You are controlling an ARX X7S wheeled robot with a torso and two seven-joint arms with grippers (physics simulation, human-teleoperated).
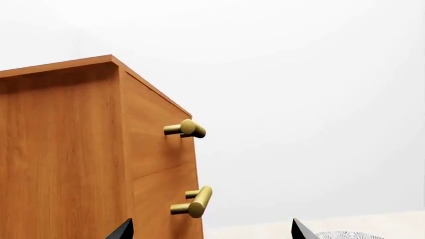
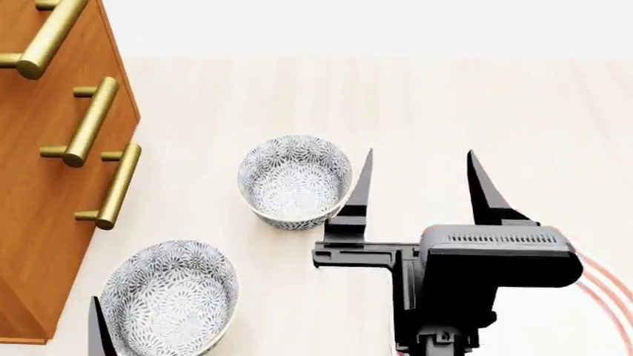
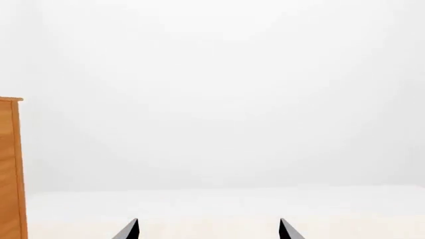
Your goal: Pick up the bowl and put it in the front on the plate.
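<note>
Two patterned bowls stand on the light table in the head view. One bowl (image 2: 295, 180) is in the middle, the other bowl (image 2: 170, 297) nearer at the lower left. My right gripper (image 2: 417, 167) is open just right of the middle bowl, its left finger close to the rim, with nothing between the fingers. The plate (image 2: 605, 285) shows only as red rings at the lower right, mostly hidden by that arm. My left gripper (image 1: 211, 231) is open and empty; one finger (image 2: 96, 330) shows beside the near bowl. A bowl rim (image 1: 349, 235) peeks in by its finger.
A wooden drawer cabinet (image 2: 40, 148) with brass bar handles (image 2: 89, 122) stands along the left, close to the near bowl. It also fills the left part of the left wrist view as the cabinet (image 1: 66, 159). The right wrist view shows only table, wall and a cabinet edge (image 3: 8, 169).
</note>
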